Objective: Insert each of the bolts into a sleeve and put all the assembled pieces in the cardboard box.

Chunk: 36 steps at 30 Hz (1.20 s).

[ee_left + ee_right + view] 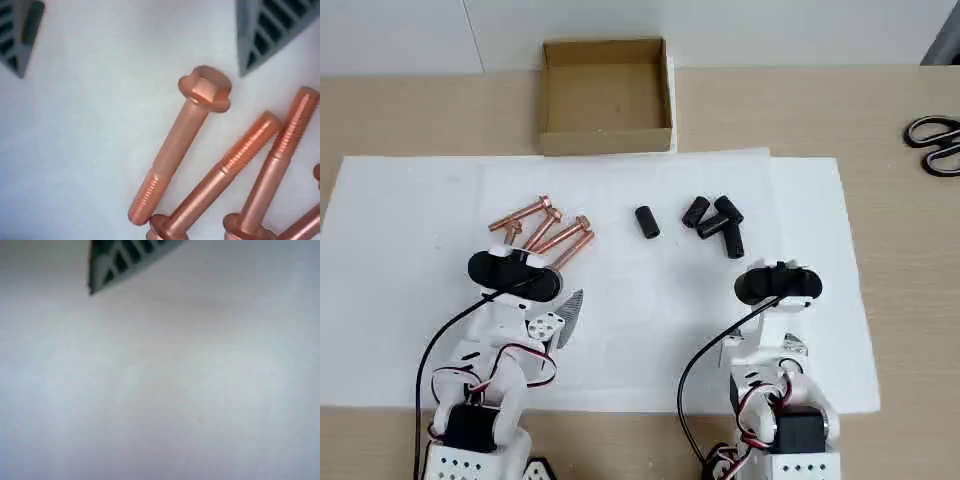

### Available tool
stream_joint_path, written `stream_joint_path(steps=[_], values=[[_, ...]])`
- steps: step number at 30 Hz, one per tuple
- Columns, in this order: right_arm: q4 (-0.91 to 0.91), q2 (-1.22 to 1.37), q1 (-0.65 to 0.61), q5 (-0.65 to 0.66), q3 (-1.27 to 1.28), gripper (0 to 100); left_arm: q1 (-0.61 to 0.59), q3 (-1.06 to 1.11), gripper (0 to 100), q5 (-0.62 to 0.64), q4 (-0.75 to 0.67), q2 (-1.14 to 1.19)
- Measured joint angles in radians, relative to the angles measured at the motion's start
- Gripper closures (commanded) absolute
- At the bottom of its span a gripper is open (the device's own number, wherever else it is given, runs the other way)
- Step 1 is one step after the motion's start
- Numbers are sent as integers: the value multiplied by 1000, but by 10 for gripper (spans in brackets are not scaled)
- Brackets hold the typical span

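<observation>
Bench [420,110], with a white paper sheet [650,330] across the middle and lower frame. Cardboard box [605,140] at top centre, just off the sheet's far edge. Nothing assembled is in it.

Left arm [515,275] lower left, right arm [777,285] lower right, both over the sheet.

Left hand [131,75]: spread wide, holding nothing, hanging low over the near end of the bolts [545,228], which lie left of centre. Right hand [125,262]: over bare paper, and I cannot tell how it is set.

Sleeves: a cluster [717,222] right of centre and a lone sleeve [647,222] at centre, well apart from the bolts.

Nearest bolt [180,150] lies flat between the left fingers [260,35], skew to the line they close along. A neighbour's head sits just beside its threaded tip.

Judged step: first pick of a bolt; task at its start.

Notes for a good pick:
- Turn the wrist so the hand closes square across the shank.
- Take it on the smooth part near the head, leaving the threaded end free for the sleeve.
- Come down clear of the neighbour, or two bolts may lift or scatter.
- A round shank on paper is likely to roll, so close slowly.
</observation>
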Motion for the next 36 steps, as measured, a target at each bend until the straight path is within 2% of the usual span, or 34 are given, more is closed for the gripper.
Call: stream_joint_path(steps=[13, 17, 20, 23, 27, 31, 36], values=[[0, 0, 0, 0, 0, 716, -8, 0, 740, 0, 0, 0], [-26, 0, 25, 0, 0, 716, -92, -58, 740, 34, 63, 0], [-29, 0, 129, 0, -15, 716, -166, -175, 740, 48, 166, 0], [-49, 0, 267, 0, -92, 716, -218, -287, 740, 49, 259, 0], [-89, 0, 387, -2, -275, 716, -233, -413, 740, 20, 358, -2], [-117, -2, 408, -2, -470, 716, -236, -546, 740, 6, 394, 9], [-115, 97, 413, 18, -683, 716, -236, -761, 740, 6, 400, 201]])
